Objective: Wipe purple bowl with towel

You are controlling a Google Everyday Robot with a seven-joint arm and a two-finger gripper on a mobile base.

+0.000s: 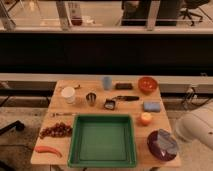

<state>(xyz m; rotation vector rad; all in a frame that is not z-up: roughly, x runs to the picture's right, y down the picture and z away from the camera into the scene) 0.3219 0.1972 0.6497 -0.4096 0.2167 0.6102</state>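
The purple bowl (156,148) sits at the table's front right corner. The pale grey-blue towel (165,141) lies bunched over the bowl's right half, hiding part of the inside. My white arm (197,130) comes in from the right edge. Its gripper (173,145) is at the towel's right side, well above the table and mostly hidden by the arm and cloth. It is shut on the towel.
A large green tray (75,145) fills the front middle. An orange (145,118) and a blue block (151,106) lie just behind the purple bowl. Further back are an orange-red bowl (147,84), a light blue cup (107,82) and a white cup (68,95). Grapes (55,131) lie front left.
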